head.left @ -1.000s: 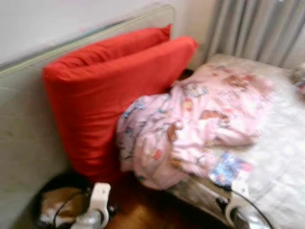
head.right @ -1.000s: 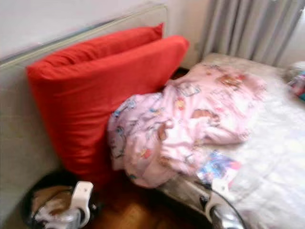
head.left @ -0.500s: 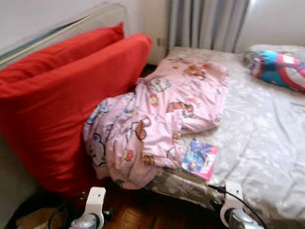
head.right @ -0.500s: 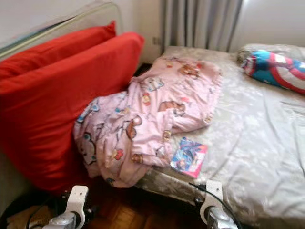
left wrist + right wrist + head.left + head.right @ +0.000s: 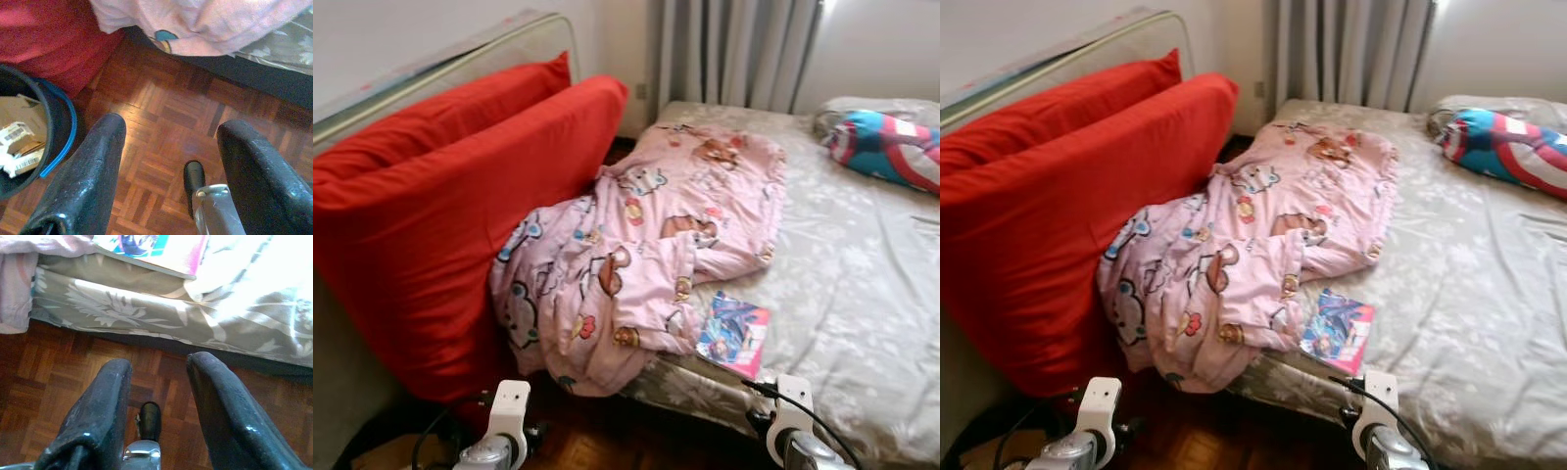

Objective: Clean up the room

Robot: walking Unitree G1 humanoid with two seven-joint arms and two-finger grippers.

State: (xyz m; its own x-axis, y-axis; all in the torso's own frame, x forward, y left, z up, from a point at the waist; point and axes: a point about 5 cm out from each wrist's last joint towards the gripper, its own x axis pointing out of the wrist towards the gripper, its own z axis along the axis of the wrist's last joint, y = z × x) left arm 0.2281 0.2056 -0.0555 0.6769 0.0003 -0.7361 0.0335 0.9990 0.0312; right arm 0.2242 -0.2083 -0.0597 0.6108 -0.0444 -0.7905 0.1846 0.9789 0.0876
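Hanging released high over the floor, right end effector is sitting nearer than left end effector to the magazine at lower center on the bed edge.

Both eye views look forward and down at the bed. Each wrist view looks down, from well above the wooden floor. The left gripper has the pink blanket ahead; the right gripper has the magazine ahead.
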